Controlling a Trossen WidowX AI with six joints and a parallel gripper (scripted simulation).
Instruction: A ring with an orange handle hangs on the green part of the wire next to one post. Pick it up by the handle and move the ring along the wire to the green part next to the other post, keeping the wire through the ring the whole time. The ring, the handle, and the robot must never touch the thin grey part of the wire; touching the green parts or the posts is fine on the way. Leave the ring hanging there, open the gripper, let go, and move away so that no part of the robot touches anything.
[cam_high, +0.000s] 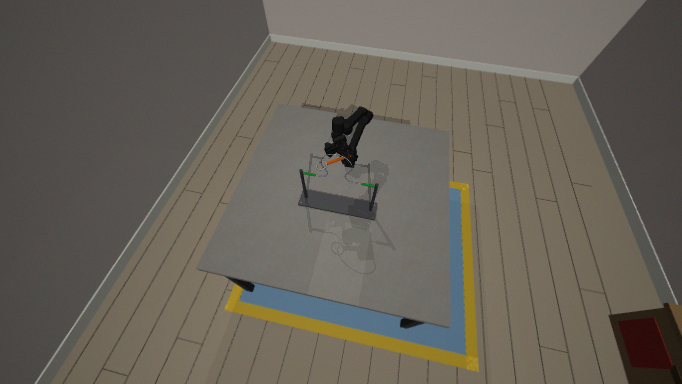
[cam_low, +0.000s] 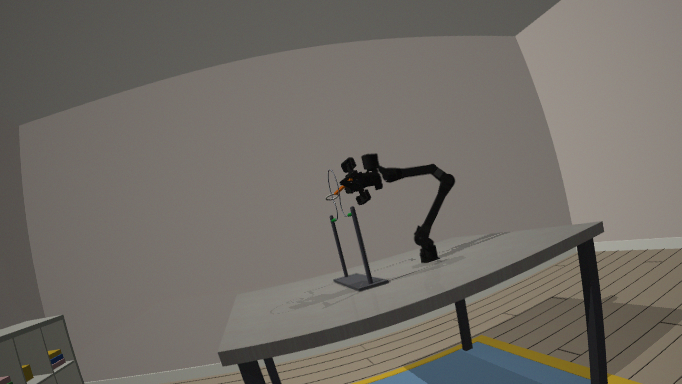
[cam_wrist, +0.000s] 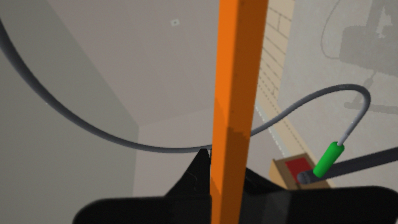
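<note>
Inspection found the gripper (cam_high: 348, 159) (cam_low: 346, 184) (cam_wrist: 208, 155) closed on the orange handle (cam_high: 335, 161) (cam_low: 339, 190) (cam_wrist: 234, 90), its jaws narrow about the bar. The ring (cam_high: 317, 168) (cam_low: 327, 199) was held high above the base plate (cam_high: 337, 203) (cam_low: 350, 281), toward that plate's left end as seen from the top. The grip was presumably on the handle so that the fingers kept off the grey wire (cam_high: 346, 175) (cam_low: 328, 176) (cam_wrist: 172, 150). The wire appeared to pass through the ring; the top view was too small to confirm clearance all round.

The left post (cam_high: 303, 185) (cam_low: 339, 247) and right post (cam_high: 374, 197) (cam_low: 361, 245) rose from opposite ends of the base plate, each bearing a green part at its top. The direction of travel could not be determined.

Open room lay above and on the robot's side of the base plate. In the wrist view the wire crossed close by the fingertips; contact could not be ruled out. Judged necessary: small moves, the ring turned to follow each bend, its inner edge centred.
</note>
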